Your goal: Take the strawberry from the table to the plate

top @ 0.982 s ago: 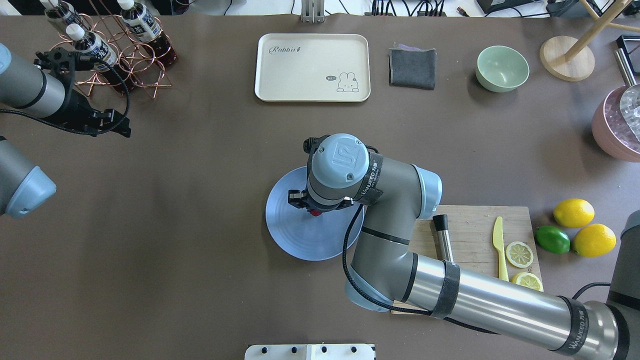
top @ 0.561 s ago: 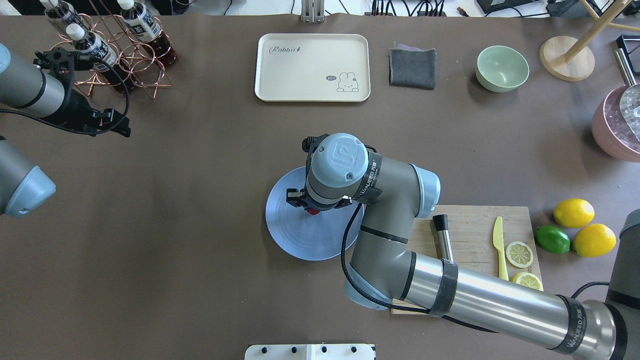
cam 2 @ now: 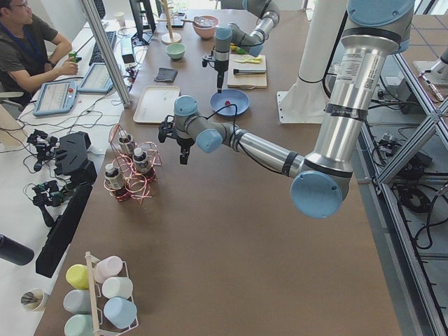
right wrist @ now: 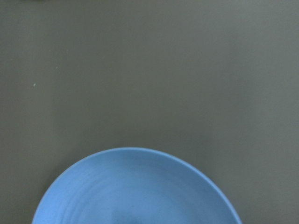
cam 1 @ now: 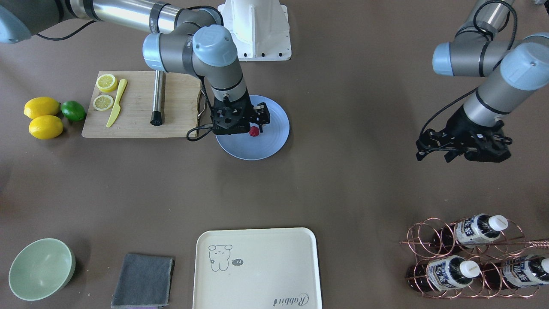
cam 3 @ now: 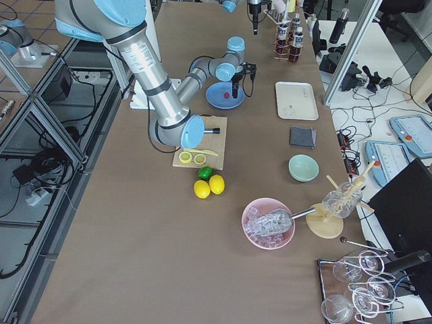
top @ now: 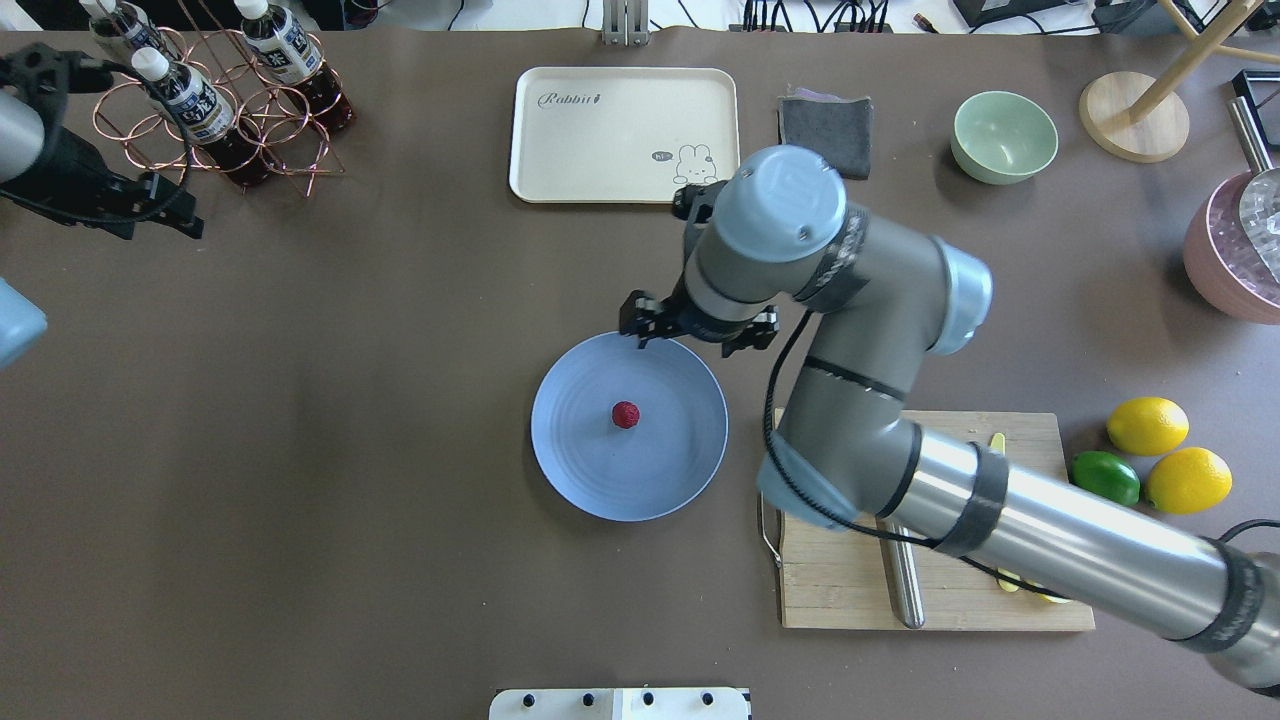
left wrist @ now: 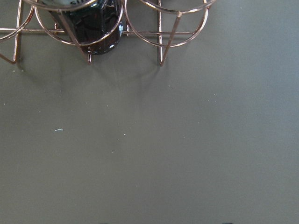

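Observation:
The dark-red strawberry (top: 625,414) lies by itself near the middle of the light blue plate (top: 600,480) on the brown table (top: 400,400). In the overhead view my right gripper (top: 697,337) hangs open and empty above the plate's far rim, apart from the fruit. The front-facing view puts that right gripper (cam 1: 248,124) close beside the strawberry (cam 1: 254,131). Only the plate's rim (right wrist: 140,158) and bare table fill the right wrist view. My left gripper (top: 165,215) hovers open at the far left, next to the copper bottle rack (top: 240,110).
Right of the plate lies a wooden cutting board (top: 850,590) with a steel rod, partly under my right arm. Two lemons (top: 1148,425) and a lime (top: 1105,478) sit beyond it. A cream tray (top: 620,130), grey cloth (top: 825,135) and green bowl (top: 1003,136) line the far edge.
My right gripper has let go of the strawberry, which now rests on the plate, and has risen toward the plate's far rim. The left arm has drawn back toward the far left corner.

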Action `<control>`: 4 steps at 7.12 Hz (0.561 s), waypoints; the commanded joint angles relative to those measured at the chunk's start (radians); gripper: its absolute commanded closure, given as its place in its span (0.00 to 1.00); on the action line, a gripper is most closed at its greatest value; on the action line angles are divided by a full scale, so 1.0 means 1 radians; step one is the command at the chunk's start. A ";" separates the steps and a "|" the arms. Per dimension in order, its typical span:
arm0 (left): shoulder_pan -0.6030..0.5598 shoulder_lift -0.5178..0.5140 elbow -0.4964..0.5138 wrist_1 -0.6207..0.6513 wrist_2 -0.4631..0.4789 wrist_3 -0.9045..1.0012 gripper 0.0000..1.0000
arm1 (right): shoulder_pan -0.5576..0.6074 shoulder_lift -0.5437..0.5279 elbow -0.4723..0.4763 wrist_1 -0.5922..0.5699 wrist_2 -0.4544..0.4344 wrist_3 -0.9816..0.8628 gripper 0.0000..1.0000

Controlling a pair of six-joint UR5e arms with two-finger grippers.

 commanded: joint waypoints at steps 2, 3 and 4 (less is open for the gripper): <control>-0.245 0.012 -0.022 0.297 -0.126 0.412 0.15 | 0.356 -0.344 0.124 -0.027 0.228 -0.513 0.00; -0.296 0.012 -0.026 0.379 -0.152 0.510 0.15 | 0.475 -0.443 0.108 -0.029 0.272 -0.708 0.00; -0.339 0.012 -0.028 0.467 -0.152 0.602 0.15 | 0.593 -0.506 0.063 -0.041 0.318 -0.887 0.00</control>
